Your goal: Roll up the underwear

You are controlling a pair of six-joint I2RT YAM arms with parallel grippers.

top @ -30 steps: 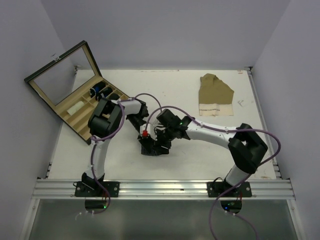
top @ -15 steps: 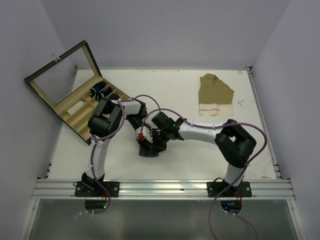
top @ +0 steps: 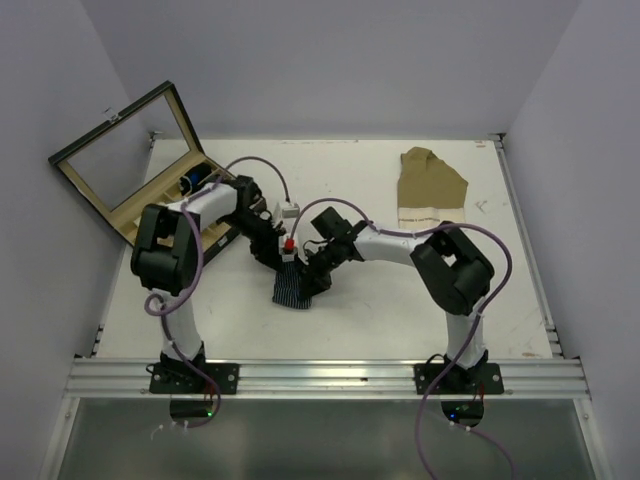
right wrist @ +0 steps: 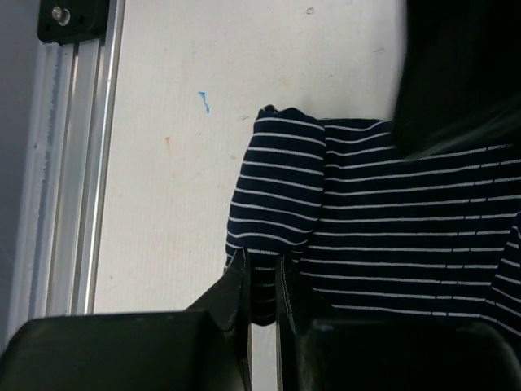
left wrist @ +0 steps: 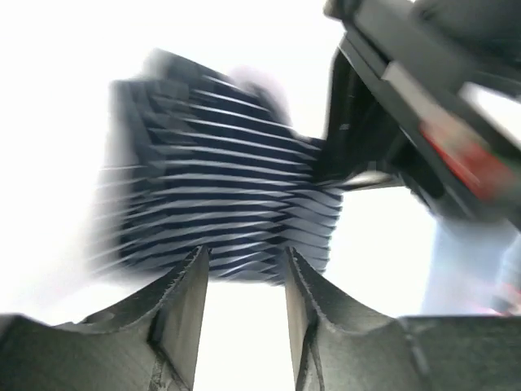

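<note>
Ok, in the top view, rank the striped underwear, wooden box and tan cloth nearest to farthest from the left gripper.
1. striped underwear, right beside the left gripper, toward the near edge.
2. wooden box, off to its left.
3. tan cloth, far right corner.

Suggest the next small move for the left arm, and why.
Probably ease the left gripper forward and close on the near edge of the underwear. Its jaws stand apart with nothing between them, just short of the cloth, while the right gripper pinches one edge, so only one side is held.
</note>
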